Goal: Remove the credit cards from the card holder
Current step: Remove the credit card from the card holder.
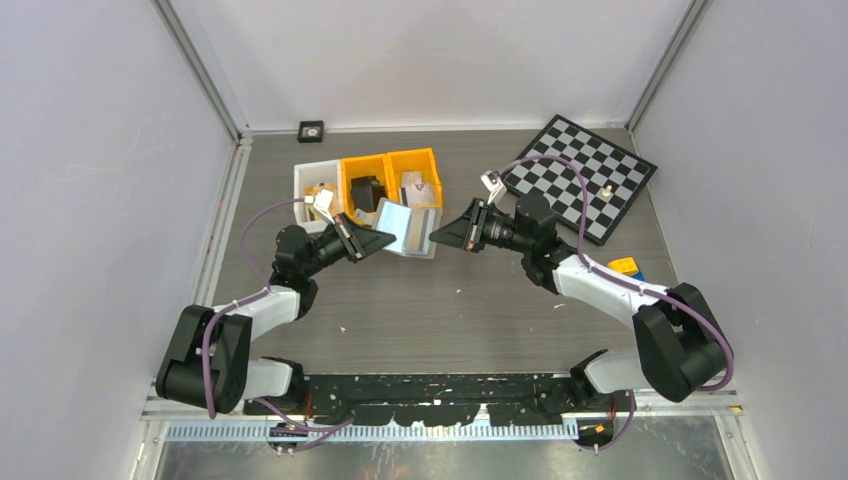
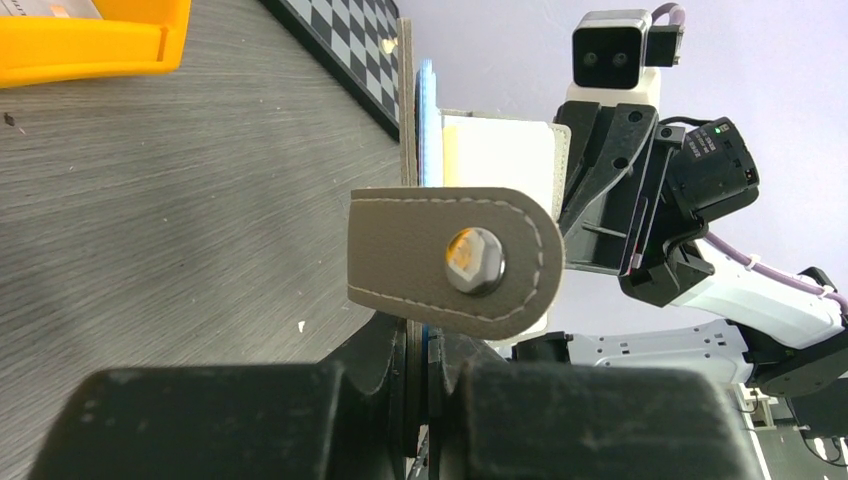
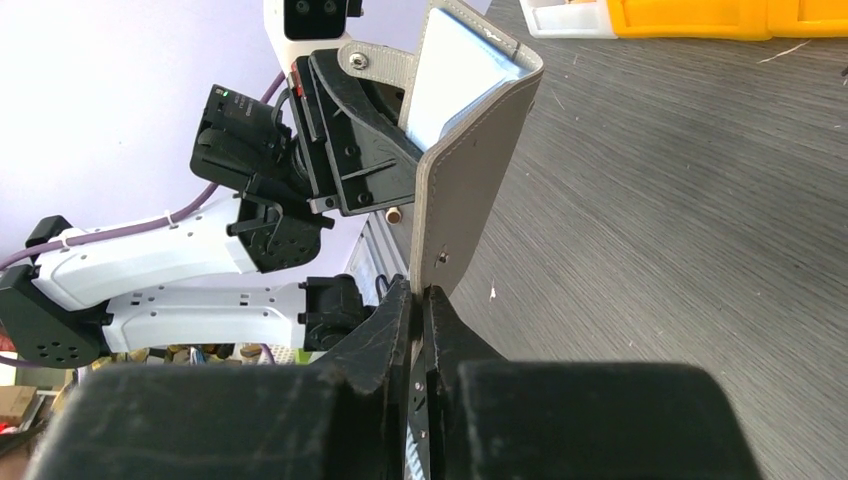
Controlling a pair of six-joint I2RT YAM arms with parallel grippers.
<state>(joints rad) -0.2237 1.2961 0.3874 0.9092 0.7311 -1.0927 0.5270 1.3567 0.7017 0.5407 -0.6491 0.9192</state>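
The card holder (image 1: 408, 230) is a grey stitched case, held open above the table between both grippers. My left gripper (image 1: 385, 240) is shut on its left edge. In the left wrist view (image 2: 425, 345) the jaws pinch the grey wall with a blue edge inside, and the tab with a metal snap (image 2: 455, 260) hangs in front. My right gripper (image 1: 440, 237) is shut on the other grey flap (image 3: 470, 190), as the right wrist view (image 3: 420, 300) shows. The pale blue card (image 3: 455, 85) sits inside the holder, its edge sticking out (image 2: 430, 120). The tan-brown card is hidden.
Two orange bins (image 1: 390, 175) and a white bin (image 1: 315, 182) stand just behind the holder. A chessboard (image 1: 585, 175) lies at the back right. A small yellow and blue object (image 1: 625, 266) sits by the right arm. A black square (image 1: 311, 130) is at the back wall.
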